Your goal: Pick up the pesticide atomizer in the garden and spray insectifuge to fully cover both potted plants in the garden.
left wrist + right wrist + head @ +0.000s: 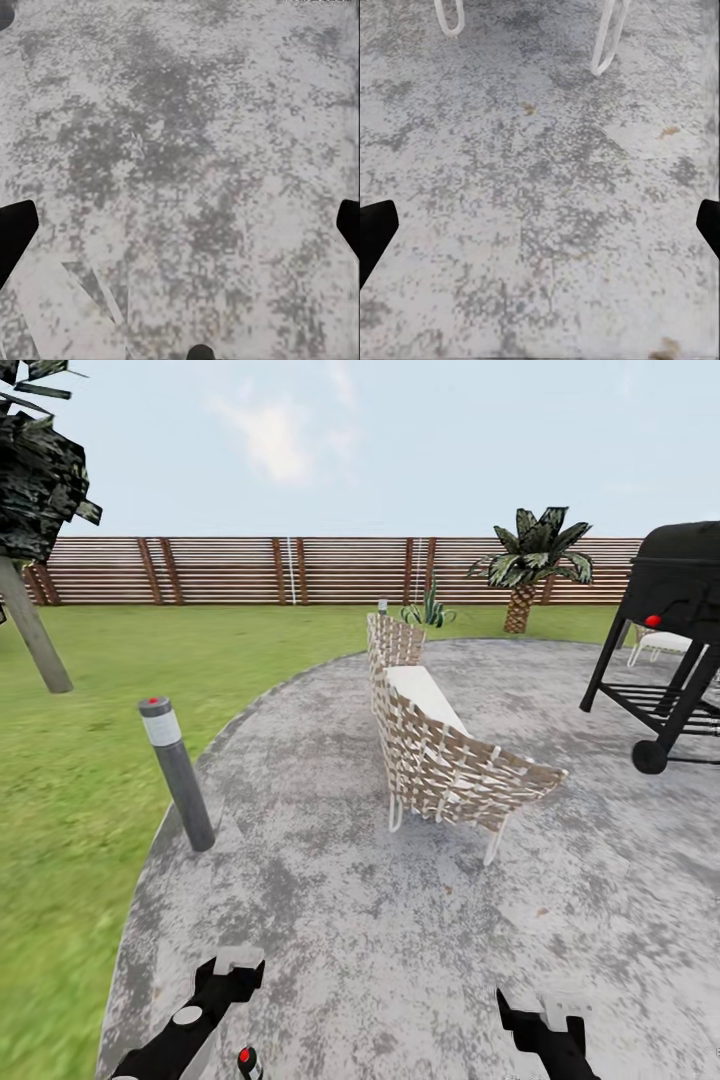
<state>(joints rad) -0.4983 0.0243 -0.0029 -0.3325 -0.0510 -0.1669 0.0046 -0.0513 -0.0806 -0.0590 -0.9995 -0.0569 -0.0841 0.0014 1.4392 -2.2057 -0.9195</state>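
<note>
A small dark object with a red top, likely the atomizer, is seen just right of the left arm. The left gripper (232, 967) and right gripper (535, 1010) are held low over the grey patio (330, 920). In both wrist views the dark tips sit at the far edges of the frame with bare patio between them, so the jaws are read as released and nothing is held.

Ahead of the jaws and slightly toward the right gripper, a woven chair (445, 755) is stood; its white legs (607, 37) are seen just beyond the right jaws. Ahead of the left gripper a grey bollard (178, 775) is planted at the patio's edge, with lawn (90, 760) beyond it. Well ahead of the right gripper, off to its outer side, a black grill (670, 630) is parked. Past the chair a small spiky plant (430, 610) is made out before the fence (220, 570); whether it is one of the potted plants cannot be told.

Two risks are judged from here. If the base is driven straight on, the chair legs may be clipped by the right arm. If it is swung toward the lawn, the bollard may be struck. The atomizer may also be missed if it lies behind the chair, where the view is blocked.
</note>
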